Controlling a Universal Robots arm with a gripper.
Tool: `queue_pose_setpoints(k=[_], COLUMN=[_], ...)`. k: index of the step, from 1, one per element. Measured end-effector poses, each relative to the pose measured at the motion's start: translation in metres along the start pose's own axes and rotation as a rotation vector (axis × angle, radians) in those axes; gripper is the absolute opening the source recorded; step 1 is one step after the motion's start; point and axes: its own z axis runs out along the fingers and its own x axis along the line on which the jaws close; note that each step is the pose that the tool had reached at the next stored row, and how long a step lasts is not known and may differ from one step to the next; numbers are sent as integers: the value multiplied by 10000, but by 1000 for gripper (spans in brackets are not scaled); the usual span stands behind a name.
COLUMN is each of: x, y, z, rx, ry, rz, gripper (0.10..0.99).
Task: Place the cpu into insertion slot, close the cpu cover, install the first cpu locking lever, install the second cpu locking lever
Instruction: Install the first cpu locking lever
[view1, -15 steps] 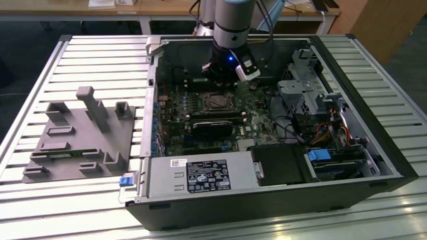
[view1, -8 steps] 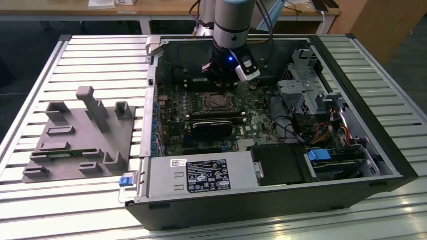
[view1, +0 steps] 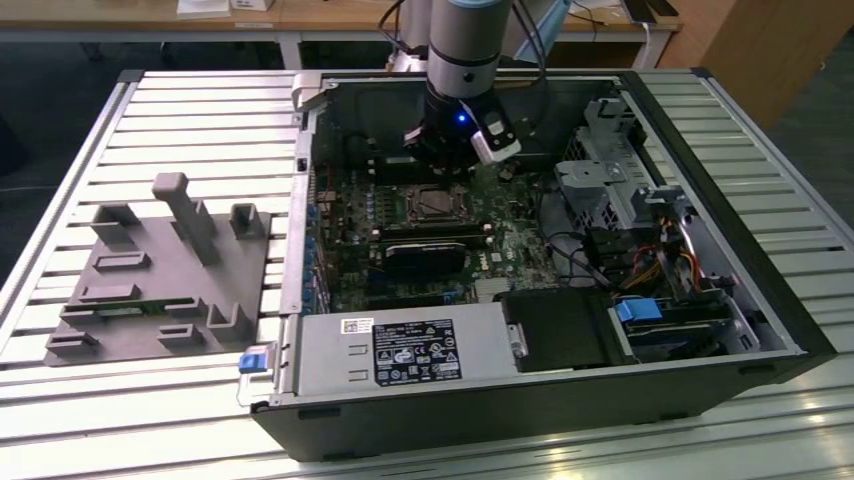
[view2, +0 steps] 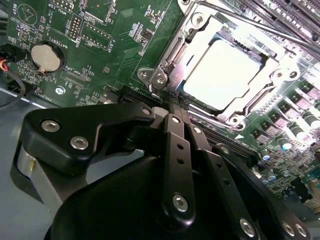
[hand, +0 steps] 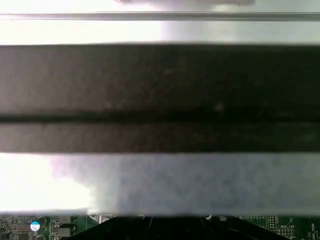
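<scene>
We see the cpu (view2: 226, 74) seated in the insertion slot (view2: 272, 75), cpu cover (view2: 197, 35) apparently closed over it. Gripper (view2: 170, 100) jaws pressed together at the socket corner, holding nothing; a sideways slip could scrape the motherboard (view2: 100, 60).

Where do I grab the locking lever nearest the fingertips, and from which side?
Likely the locking lever's bent free end, just ahead of the gripper. It juts past the cpu cover, while the rod hugs the frame. Come from above, outside the cover.
</scene>
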Motion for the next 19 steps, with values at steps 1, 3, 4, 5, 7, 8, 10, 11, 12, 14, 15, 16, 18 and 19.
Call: queue_pose_setpoints(k=[1, 3, 4, 5, 7, 8, 10, 11, 12, 14, 15, 16, 18, 19], x=[-1, -4, -5, -6, -8, -10, -11, -11, -11, -12, -13, -13, -12, -12], y=[0, 1, 2, 1, 0, 0, 0, 0, 1, 3, 6, 7, 11, 13], z=[2, 10, 16, 18, 24, 27, 28, 29, 30, 18, 7, -12, -58, -81], rx=[11, 29, 32, 46, 69, 73, 73, 72, 70, 65, 58, 66, 68, 69], ry=[1, -3, -6, -5, 1, 1, 0, -1, -2, -8, -11, -9, -4, -3], rz=[0, -1, -1, -2, -2, -2, -1, 0, 0, -1, -3, -2, -2, -1], gripper=[106, 106, 106, 106, 106, 106, 106, 106, 106, 106, 106, 106, 106, 106])
